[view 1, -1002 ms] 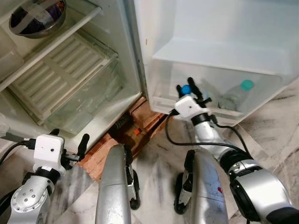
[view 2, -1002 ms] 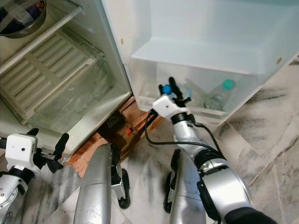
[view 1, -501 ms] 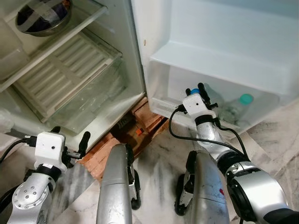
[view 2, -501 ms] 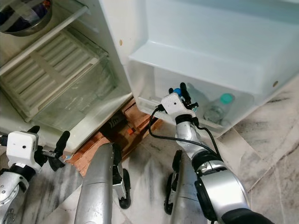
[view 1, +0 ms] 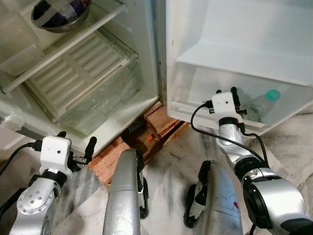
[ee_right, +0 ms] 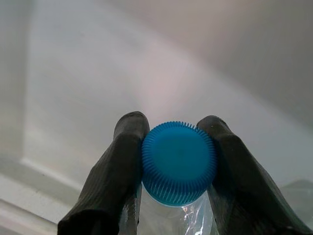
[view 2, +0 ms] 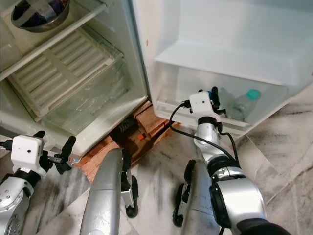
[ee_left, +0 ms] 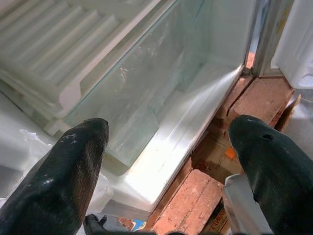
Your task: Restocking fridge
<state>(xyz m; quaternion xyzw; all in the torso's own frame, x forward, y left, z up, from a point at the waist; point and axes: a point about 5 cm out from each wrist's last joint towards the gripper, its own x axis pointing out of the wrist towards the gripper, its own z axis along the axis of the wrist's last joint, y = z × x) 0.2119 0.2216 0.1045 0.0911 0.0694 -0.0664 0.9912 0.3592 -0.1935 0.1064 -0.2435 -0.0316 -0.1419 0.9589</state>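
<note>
Holding bottle [ee_right: 179, 169] in the door shelf [view 1: 195, 105], right gripper [ee_right: 179, 161] fingers clamped on its blue cap.
Left gripper [ee_left: 168, 147] hung low by the fridge [view 1: 98, 83] base, fingers apart; second bottle [view 1: 261, 102] lay in the same shelf, just beside.

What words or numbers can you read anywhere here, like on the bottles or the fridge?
None can be read.
The blue-capped bottle held by the right gripper: no label in sight.
The green-capped bottle in the door shelf: too small and blurred to tell.
The steel bowl in the fridge: no readable text.
</note>
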